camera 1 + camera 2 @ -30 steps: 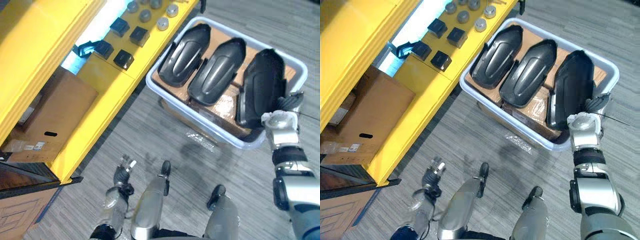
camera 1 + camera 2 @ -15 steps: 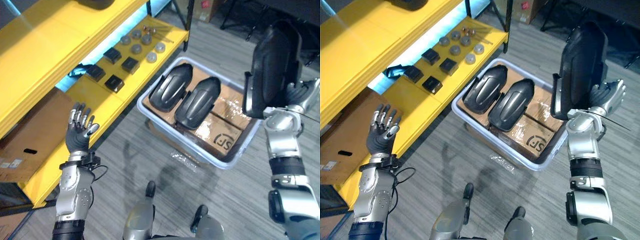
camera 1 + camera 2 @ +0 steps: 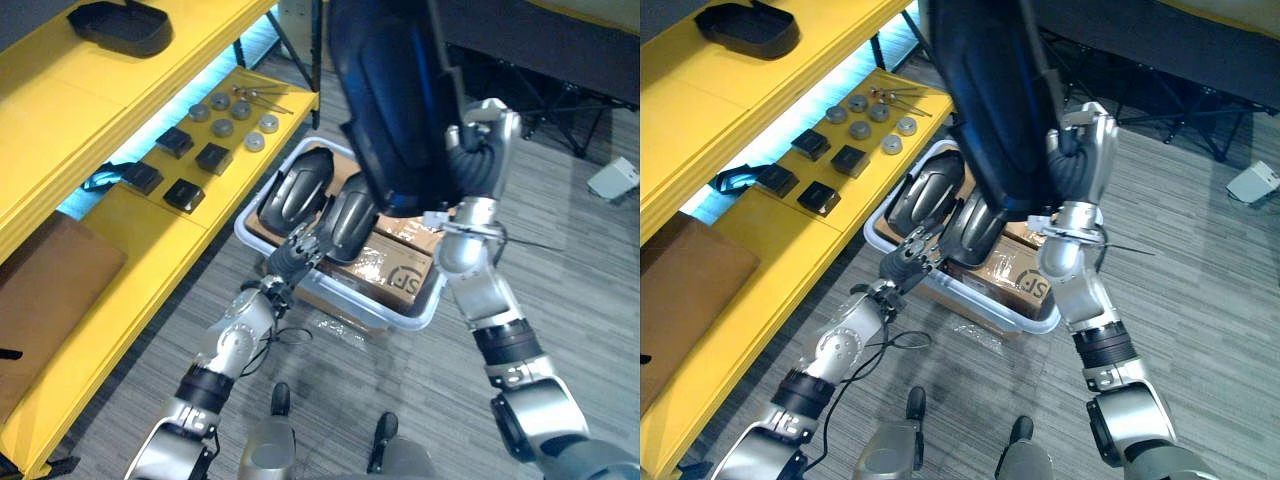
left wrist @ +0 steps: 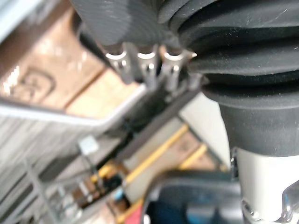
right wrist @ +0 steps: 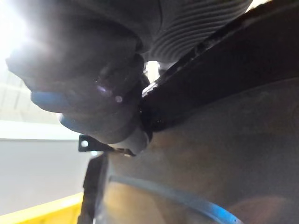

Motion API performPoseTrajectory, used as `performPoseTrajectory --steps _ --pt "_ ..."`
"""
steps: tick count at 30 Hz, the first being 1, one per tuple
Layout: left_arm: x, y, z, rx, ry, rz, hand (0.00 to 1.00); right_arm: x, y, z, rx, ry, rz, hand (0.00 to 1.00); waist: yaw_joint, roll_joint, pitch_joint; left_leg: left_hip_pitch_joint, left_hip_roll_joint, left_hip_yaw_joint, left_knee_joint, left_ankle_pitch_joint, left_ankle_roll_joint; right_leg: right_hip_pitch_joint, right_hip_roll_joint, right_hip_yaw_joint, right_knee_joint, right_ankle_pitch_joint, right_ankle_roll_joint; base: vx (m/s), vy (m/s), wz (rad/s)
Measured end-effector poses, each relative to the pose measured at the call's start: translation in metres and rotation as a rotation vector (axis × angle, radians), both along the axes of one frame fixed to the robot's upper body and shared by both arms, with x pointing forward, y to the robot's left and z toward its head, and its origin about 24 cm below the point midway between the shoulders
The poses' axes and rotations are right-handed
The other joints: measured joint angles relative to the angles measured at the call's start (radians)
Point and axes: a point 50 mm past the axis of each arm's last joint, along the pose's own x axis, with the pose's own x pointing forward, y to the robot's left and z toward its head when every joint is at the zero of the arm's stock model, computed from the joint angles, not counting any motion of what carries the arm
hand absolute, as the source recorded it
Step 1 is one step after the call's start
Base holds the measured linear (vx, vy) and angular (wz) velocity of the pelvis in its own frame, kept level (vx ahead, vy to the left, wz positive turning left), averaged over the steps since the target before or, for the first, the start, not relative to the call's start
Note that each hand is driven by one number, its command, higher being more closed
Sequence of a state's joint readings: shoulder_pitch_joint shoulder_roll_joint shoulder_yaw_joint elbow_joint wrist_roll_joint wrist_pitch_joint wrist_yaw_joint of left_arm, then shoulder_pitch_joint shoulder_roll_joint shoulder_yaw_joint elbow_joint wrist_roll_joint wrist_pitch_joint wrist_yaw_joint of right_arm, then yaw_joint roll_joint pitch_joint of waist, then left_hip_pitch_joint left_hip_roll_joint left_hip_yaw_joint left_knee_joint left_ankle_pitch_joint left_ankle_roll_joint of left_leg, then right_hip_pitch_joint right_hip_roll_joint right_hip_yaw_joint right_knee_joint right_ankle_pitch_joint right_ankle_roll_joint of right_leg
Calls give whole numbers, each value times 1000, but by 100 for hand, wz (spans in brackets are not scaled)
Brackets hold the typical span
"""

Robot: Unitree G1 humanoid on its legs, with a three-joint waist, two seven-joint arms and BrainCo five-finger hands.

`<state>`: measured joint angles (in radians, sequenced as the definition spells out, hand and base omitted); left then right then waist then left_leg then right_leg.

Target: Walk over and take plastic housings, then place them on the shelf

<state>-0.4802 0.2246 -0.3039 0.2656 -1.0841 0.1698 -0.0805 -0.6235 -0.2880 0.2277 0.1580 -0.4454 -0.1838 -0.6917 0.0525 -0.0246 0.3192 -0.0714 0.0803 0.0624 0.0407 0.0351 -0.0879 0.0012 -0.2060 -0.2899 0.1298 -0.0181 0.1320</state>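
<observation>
Clamping one plastic housing (image 3: pixel 395 100) high in the right hand (image 3: pixel 480 150) — held up, likely, to clear the bin (image 3: pixel 390 320); reaching the left hand (image 3: pixel 295 255) toward two housings (image 3: pixel 295 195) inside, its fingers open and empty

Housing (image 3: pixel 395 100) glossy black plastic; shelf (image 3: pixel 60 110) smooth yellow paint; cardboard (image 3: pixel 385 262) matt.

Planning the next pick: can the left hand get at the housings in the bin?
Probably yes: the left hand hovers at the bin rim beside two housings, with nothing between.
</observation>
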Motion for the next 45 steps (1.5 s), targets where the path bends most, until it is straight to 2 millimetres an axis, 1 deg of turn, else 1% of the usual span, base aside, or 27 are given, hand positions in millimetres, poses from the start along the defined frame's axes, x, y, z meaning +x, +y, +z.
performPoseTrajectory --steps 2,6,7,9,11,16,17,22,23,25,27,31,34,35,37,41,43,44,45 --pt "3 -6 10 -26 -47 -9 0 -1 4 -6 0 22 28 100 -6 0 0 0 0 2 0 0 0 -3 1 5 0 0 0 0 0 0" --pt "5 -11 20 -88 -78 1 0 -3 14 -13 -28 51 71 100 -12 0 0 0 0 6 0 0 0 -6 1 12 0 0 0 6 4 -3" --pt "5 -14 24 -104 -93 8 0 -4 20 -17 -41 56 104 100 -12 0 0 -1 0 7 0 0 0 -8 1 14 0 0 0 0 0 0" --pt "6 -16 25 -108 -93 32 0 -7 29 -19 -58 61 156 100 -14 0 0 0 0 7 1 0 0 -8 1 14 1 0 0 0 0 0" --pt "7 -15 25 -101 -90 60 0 -9 35 -21 -61 62 193 100 -15 0 0 0 -1 7 2 0 0 -7 0 14 2 0 0 0 0 0" --pt "8 -13 25 -41 -99 126 0 -11 39 -28 -37 90 219 100 -13 0 0 0 -4 5 2 0 0 -7 -2 14 5 0 0 0 0 0" --pt "8 -13 24 -18 -98 141 100 -11 40 -30 -19 101 229 100 -13 0 0 0 -4 5 2 0 0 -7 -2 14 5 0 0 0 0 0" --pt "8 -13 25 35 -120 229 100 -14 43 -36 27 124 263 100 -15 -1 -1 2 -3 5 2 0 0 -5 -1 14 5 0 0 0 0 0" --pt "8 -13 27 23 -128 262 100 -15 43 -38 35 132 263 100 -15 -2 -4 2 -3 5 2 0 0 -5 -1 14 5 0 0 0 0 0" --pt "5 -10 24 -33 -132 334 100 -18 43 -49 87 179 276 100 -16 -5 -30 2 -3 6 1 0 0 -4 -1 14 1 0 0 0 0 0" --pt "2 -7 22 -66 -137 375 100 -21 44 -55 110 202 279 100 -16 -7 -47 3 -2 6 1 0 0 -3 0 14 0 0 0 0 0 0" --pt "-2 -3 18 -134 -141 425 100 -33 53 -55 144 187 338 100 -20 -10 -51 11 -1 12 -3 0 0 -1 1 18 1 0 0 -2 1 -6" --pt "-7 0 7 -198 -96 420 100 -39 60 -62 179 207 367 100 -27 -17 -68 33 -3 29 -29 3 -3 -1 -1 27 1 0 0 -8 10 -13" --pt "-9 2 2 -229 -75 414 100 -42 62 -65 190 213 384 100 -36 -23 -83 38 -4 32 -41 8 0 -3 -2 30 0 -1 -1 13 9 -5" --pt "-12 2 -2 -273 -61 402 100 -46 63 -67 194 213 396 100 -42 -32 -90 48 -7 37 -53 12 0 -3 -2 35 0 -1 -1 18 10 -7" --pt "-19 -1 -12 -328 -28 402 100 -53 61 -75 200 230 399 100 -42 -34 -97 72 -10 51 -78 19 0 0 -1 45 0 -2 -2 27 8 -10" --pt "-25 -2 -22 -335 6 406 100 -57 59 -84 200 263 393 100 -47 -32 -115 76 -12 52 -91 25 0 -2 -1 44 -1 -2 -2 41 2 -2" --pt "-26 -2 -24 -338 15 409 100 -58 59 -85 201 269 393 0 -48 -30 -118 81 -12 53 -95 26 0 -1 -1 44 -1 -2 -2 46 -2 -5" --pt "-29 -3 -28 -348 33 413 100 -61 59 -89 201 281 397 0 -50 -26 -125 90 -12 55 -106 30 -1 1 -1 44 -1 -3 -3 30 -1 -4"
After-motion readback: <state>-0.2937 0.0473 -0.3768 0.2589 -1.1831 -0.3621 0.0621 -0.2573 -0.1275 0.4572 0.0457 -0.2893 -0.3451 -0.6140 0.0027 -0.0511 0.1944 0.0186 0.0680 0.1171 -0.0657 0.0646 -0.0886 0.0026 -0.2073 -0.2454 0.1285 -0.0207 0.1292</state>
